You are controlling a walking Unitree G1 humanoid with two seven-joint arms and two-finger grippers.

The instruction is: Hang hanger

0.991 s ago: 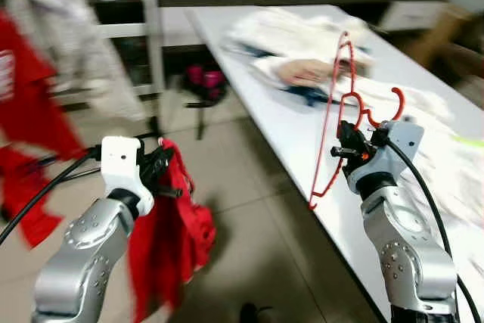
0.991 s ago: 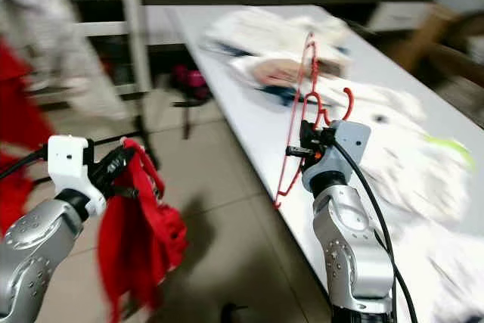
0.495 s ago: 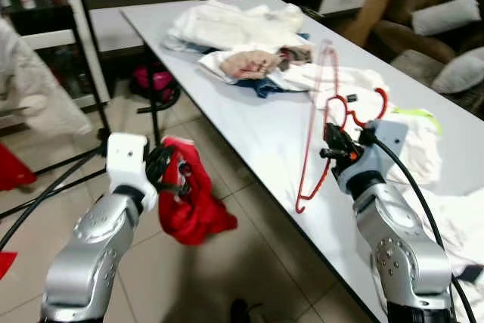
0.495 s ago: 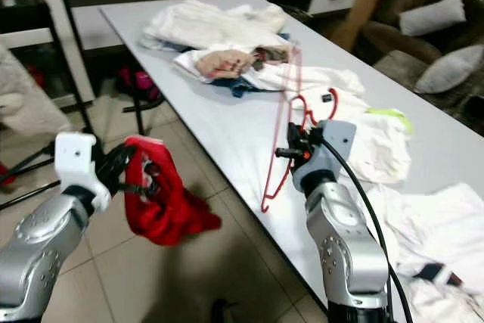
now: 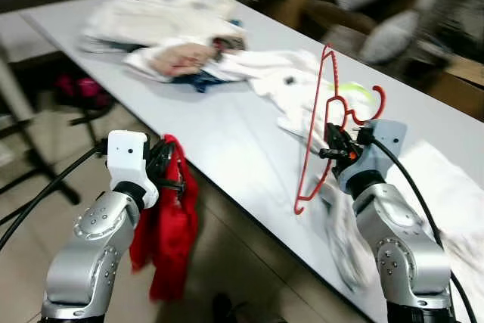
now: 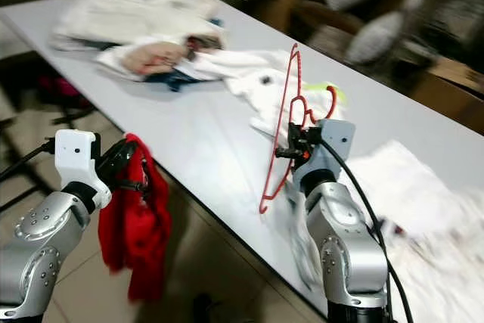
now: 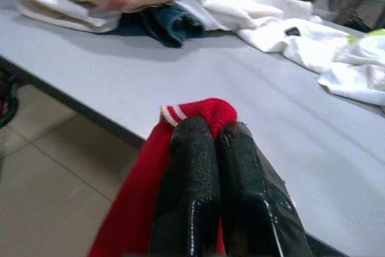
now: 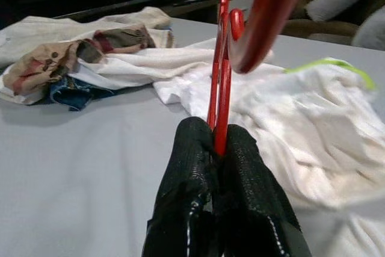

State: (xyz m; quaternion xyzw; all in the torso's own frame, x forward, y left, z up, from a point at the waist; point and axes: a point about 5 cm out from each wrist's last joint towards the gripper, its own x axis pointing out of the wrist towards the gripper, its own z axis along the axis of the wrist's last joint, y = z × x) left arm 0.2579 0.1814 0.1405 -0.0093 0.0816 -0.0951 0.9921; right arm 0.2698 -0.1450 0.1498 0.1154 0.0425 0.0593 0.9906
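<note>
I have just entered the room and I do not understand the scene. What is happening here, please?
A humanoid robot stands beside a long white table strewn with clothes. Its right end effector is shut on a red hanger, held upright above the table's edge. Its left end effector is shut on a red garment, which hangs down over the floor beside the table. A pile of white clothes lies on the table behind the hanger. The hanger is not yet hung anywhere.

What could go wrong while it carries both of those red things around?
The red hanger is pinched only at its thin wire by the right claw, so it might swing or snag the white clothes. The red garment dangles from the left claw beside the table edge and could catch.
</note>
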